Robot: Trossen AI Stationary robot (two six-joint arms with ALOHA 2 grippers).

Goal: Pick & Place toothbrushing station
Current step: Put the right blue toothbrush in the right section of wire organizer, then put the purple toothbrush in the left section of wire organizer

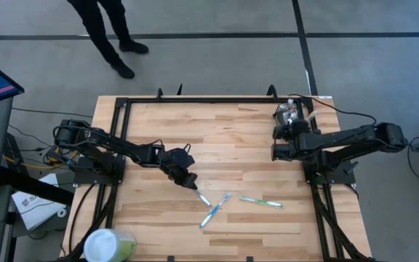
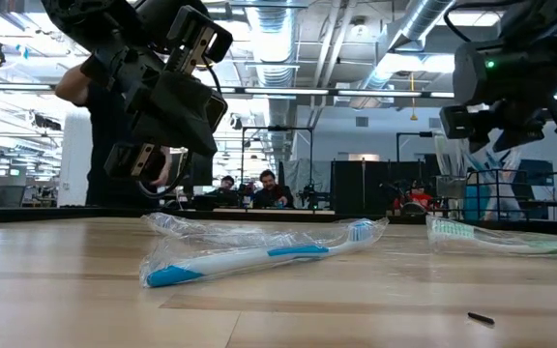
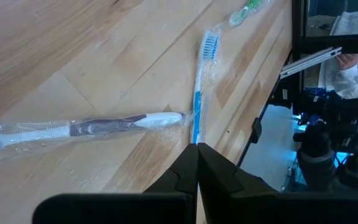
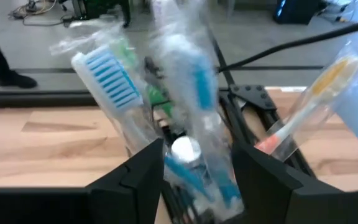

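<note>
Release step at toothbrushing station (image 1: 289, 115): right gripper (image 4: 194, 165) fingers apart around wrapped brushes. Next, likely: retreat upward. Left gripper (image 1: 189, 180) closed, empty.

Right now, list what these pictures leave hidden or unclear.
- Toothbrushing station, high view: tiny, the right gripper beside it; its shape unreadable.
- Same holder, right wrist view: wrapped toothbrushes cover it.
- Pale-green cup, high view: cut by the bottom edge.
- Left gripper, left wrist view: shut, fingertips only.

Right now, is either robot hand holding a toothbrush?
No. The left hand is shut on nothing, just above the wrapped toothbrushes on the table. The right hand is open around the brushes in the holder, gripping none.
</note>
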